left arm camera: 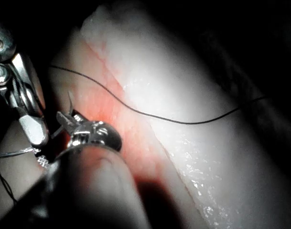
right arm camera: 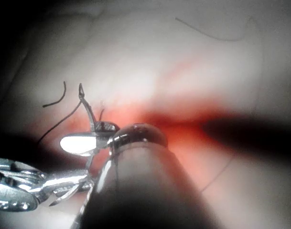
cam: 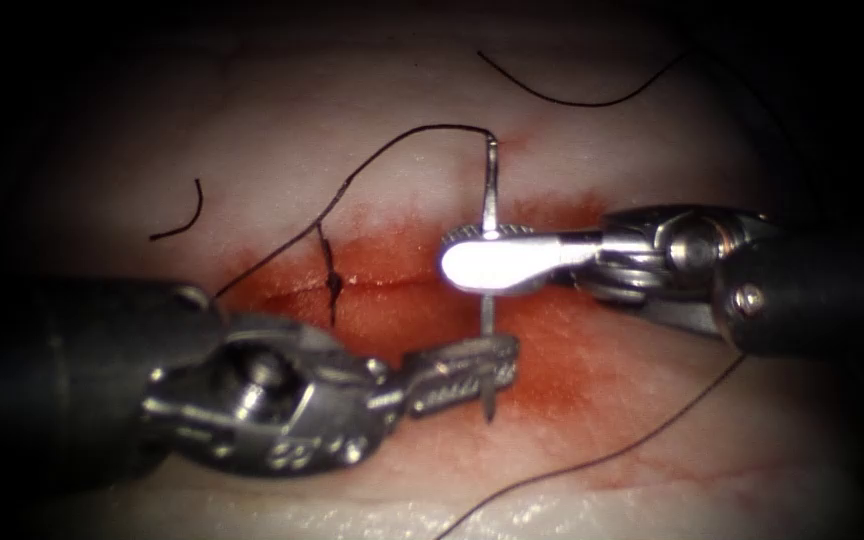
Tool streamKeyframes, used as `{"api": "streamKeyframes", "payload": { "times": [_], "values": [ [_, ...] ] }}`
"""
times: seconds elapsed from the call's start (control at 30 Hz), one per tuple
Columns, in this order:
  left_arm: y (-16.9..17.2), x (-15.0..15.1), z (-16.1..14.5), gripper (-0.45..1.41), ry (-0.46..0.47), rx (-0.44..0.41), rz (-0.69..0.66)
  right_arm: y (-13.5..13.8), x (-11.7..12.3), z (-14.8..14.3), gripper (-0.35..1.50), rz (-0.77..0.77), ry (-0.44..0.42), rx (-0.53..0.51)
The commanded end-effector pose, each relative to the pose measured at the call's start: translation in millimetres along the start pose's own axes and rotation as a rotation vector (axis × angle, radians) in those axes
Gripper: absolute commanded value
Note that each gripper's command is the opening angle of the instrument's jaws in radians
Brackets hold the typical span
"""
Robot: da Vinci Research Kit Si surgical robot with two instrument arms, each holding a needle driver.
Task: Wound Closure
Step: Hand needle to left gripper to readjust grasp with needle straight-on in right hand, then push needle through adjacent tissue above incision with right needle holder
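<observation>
the pale slab of pork-belly tissue [cam: 282, 150] carries a horizontal cut [cam: 382, 283] ringed by a smear of red fluid [cam: 552, 360]. a thin curved steel needle [cam: 491, 190] stands nearly upright over the cut, right of a dark knotted stitch [cam: 333, 285] that already crosses it. the right arm's shiny metal needle driver [cam: 472, 262], coming in from the right, has its jaws clamped on the needle at about mid-curve, just above the line of the cut. the left arm's serrated metal needle driver [cam: 492, 365], reaching in from the lower left, has its jaws pinched on the needle near its pointed lower end, whose tip pokes out just below them. the needle appears to hang free above the tissue rather than buried in it, though its stretch between the two tools is partly hidden. dark thin thread [cam: 392, 150] runs from the needle's upper end in an arc leftward and down toward the stitch. a short curved cut end of thread [cam: 187, 215] lies on the tissue to the left, another loose strand [cam: 572, 95] near the top, and a long strand [cam: 602, 455] trails across the lower right.
</observation>
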Motion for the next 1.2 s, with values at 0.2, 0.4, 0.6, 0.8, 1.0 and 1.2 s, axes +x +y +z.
{"api": "streamKeyframes", "payload": {
  "times": [0.2,0.4,0.6,0.8,1.0,1.2],
  "values": [
    [0.4,0.0,0.7,-0.45,-0.001,0.001,0.001,0.4,-0.3,0.7,0.24,0.001,0.010,-0.008],
    [0.5,0.1,0.8,-0.45,-0.003,0.004,0.002,0.5,-0.1,0.8,-0.35,0.000,0.061,-0.077],
    [0.5,0.1,0.8,-0.45,-0.005,-0.007,0.002,0.8,0.2,0.6,-0.35,-0.001,0.075,-0.087],
    [-1.0,-0.6,-0.4,1.03,0.020,0.058,-0.186,1.1,0.8,-0.4,-0.35,-0.008,0.054,-0.011],
    [-0.4,-0.8,-2.3,1.16,0.044,0.083,-0.331,1.6,1.4,-0.5,-0.35,-0.117,0.060,0.026],
    [0.9,-1.6,-3.0,0.12,0.014,0.090,-0.466,2.5,4.2,-0.3,-0.35,-0.448,0.056,0.101]
  ]
}}
